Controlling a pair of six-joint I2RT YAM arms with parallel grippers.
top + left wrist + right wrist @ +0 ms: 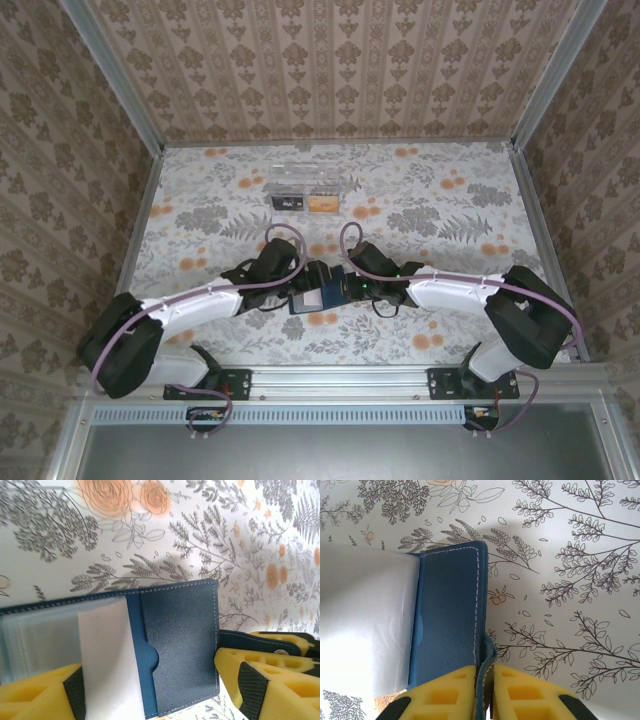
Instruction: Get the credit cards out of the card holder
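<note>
The card holder (315, 293) sits open at the lower middle of the top view, between the two arms. The right claw (485, 680) pinches the tab at its edge, steadying it. The left claw (162, 687) stands spread around a pale sheet (107, 665), seemingly a card, poking from the pocket. An orange card (320, 204) lies in the clear box (303, 180). The pull-out step looks in hand; next, the left claw should close on that sheet alone and draw it free.

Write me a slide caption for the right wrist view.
Right gripper pinches the edge tab of the open navy card holder over the floral tabletop.
</note>
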